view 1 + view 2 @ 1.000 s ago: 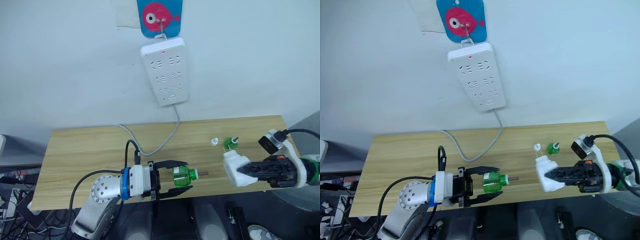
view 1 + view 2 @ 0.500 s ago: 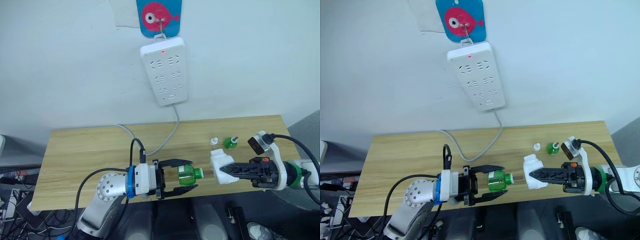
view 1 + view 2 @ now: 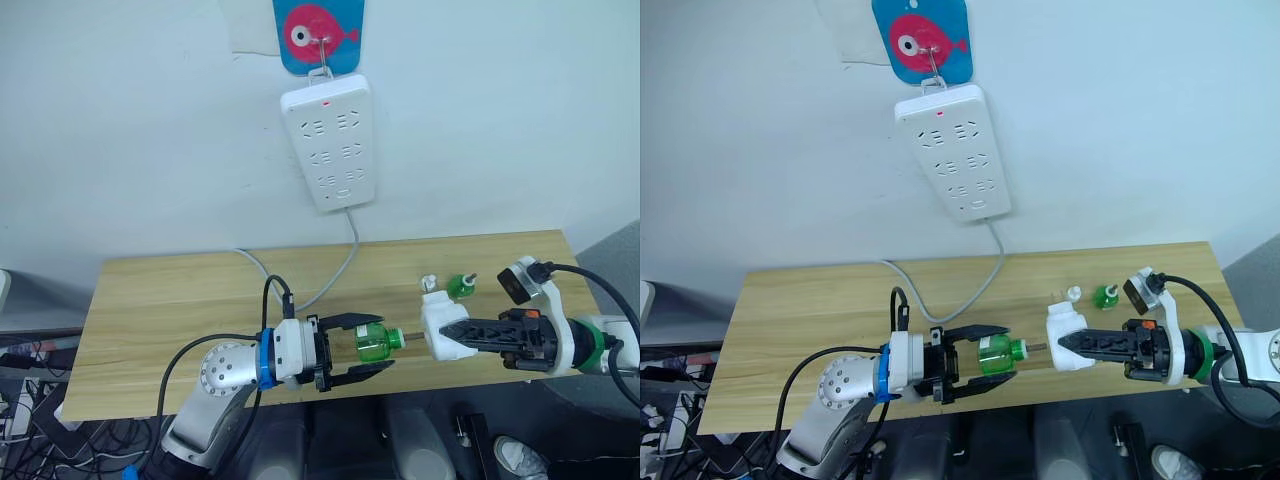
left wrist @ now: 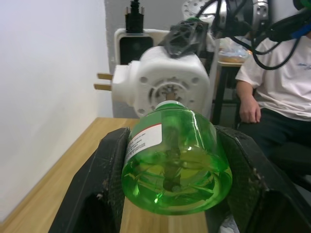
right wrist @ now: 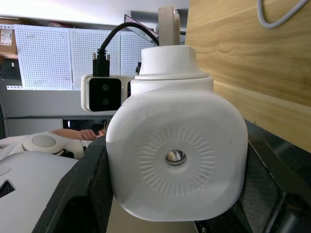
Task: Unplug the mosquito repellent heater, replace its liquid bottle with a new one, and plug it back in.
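Green liquid bottle (image 3: pixel 372 345) clamped in our left gripper (image 3: pixel 366 348), over table (image 3: pixel 160 300) front edge; our right gripper (image 3: pixel 452 334) grips white mosquito repellent heater (image 3: pixel 438 324), bottle wick at its socket

A: What can't you make out?

B: The bottle's (image 4: pixel 172 158) neck tip, beyond the left fingers (image 4: pixel 97 189): it hides against the mosquito repellent heater's (image 4: pixel 167 85) underside, so touching or just apart, I cannot tell.

A: And the heater?

B: The right fingers (image 5: pixel 90 194) cover its flanks, and its own body hides whatever sits between those fingers behind it.

A: Anything else?

B: The label print on the bottle is too small to read. A seated person (image 4: pixel 274 82) past the heater is cut off by the picture's edge.
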